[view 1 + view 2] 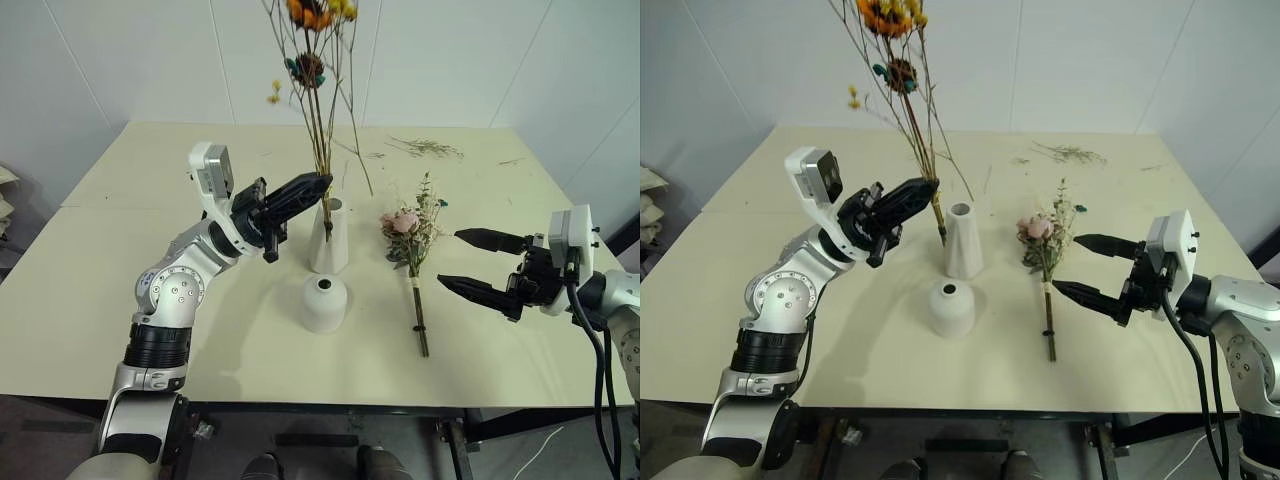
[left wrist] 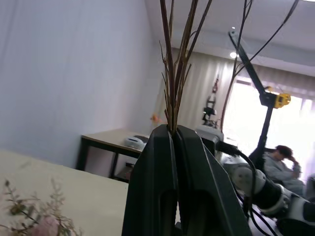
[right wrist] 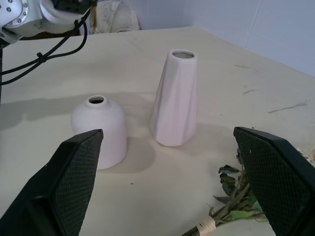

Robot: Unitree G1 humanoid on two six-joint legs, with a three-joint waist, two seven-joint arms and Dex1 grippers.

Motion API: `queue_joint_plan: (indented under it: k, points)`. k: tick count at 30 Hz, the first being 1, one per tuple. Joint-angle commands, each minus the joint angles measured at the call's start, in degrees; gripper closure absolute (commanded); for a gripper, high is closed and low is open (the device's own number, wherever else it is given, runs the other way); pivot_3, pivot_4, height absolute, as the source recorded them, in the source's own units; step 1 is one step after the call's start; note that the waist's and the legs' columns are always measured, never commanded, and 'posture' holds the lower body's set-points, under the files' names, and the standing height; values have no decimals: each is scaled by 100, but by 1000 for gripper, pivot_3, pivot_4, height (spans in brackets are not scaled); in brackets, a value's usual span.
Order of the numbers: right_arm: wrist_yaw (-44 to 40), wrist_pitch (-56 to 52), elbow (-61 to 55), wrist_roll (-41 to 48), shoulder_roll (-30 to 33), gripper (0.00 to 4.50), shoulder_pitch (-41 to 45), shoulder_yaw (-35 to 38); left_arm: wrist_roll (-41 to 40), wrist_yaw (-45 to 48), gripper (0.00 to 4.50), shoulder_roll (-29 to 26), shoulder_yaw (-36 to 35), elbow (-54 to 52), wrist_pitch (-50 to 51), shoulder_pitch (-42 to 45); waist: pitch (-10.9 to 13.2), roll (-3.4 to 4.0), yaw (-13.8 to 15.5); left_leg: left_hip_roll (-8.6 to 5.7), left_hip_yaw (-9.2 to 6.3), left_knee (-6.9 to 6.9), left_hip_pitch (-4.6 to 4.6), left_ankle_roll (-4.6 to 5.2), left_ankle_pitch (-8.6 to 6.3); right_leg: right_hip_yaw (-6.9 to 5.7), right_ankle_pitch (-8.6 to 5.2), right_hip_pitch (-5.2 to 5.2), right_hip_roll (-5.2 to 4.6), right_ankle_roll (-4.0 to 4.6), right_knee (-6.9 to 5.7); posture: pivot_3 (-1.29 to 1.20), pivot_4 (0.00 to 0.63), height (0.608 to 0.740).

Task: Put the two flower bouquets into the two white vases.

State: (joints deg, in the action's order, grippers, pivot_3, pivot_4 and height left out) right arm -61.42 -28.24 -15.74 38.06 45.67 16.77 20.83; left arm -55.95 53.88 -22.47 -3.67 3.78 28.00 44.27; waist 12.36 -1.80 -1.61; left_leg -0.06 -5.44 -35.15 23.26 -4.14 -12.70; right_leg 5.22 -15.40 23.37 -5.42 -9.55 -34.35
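The left gripper point(image 1: 305, 187) is clamped on the lower stems of the dried bunch point(image 1: 318, 90), holding it upright so the stem ends hang just beside the mouth of the tall vase point(image 1: 329, 238). That looks like the reason for the pose: the stems have to go in end first through a small hole, so the bunch is kept near vertical, heads high, cut ends down. Its long axis runs almost straight up, leaning slightly, with the yellow-orange heads fanning out at the top. The tips are not yet in the opening but still outside, beside the rim.

The short vase point(image 1: 324, 303) stands nearer, just in front of the tall one, with its hole empty.

The rose bunch point(image 1: 413, 250) lies flat on the table point(image 1: 120, 260) to the right of the vases. Its long axis runs near to far, with the pink blooms at the far end and the tied stems toward the near edge.

The right gripper point(image 1: 475, 262) hangs to the right of that bunch with its jaws spread wide and holding nothing, pointing left at the stems. I judge it is set to take them next. A few loose sprigs point(image 1: 428, 148) lie at the far right of the table.
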Motion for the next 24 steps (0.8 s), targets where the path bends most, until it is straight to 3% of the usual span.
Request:
queue_joint_plan:
  k: [1,9,24]
  points:
    - [163,-7,-317,196,85,0,-112,277,461,437,4472,-107,93,239,-99,62,0,1,1,0,0,0,-3,0,0,0,0,-1,0,1,0,0,150,740]
    - [361,17,-478,292,88,0,-349,309,1104,972,4472,-89,174,715,-204,-69,0,1,8,0,-2,3,0,1,1,-1,-1,-1,-1,3,1,0,150,740]
    - [414,33,-432,282,86,0,-259,183,1582,1202,4472,350,156,1144,-322,-87,0,1,8,0,-3,3,-1,1,1,-1,-1,0,-1,2,2,0,150,740]
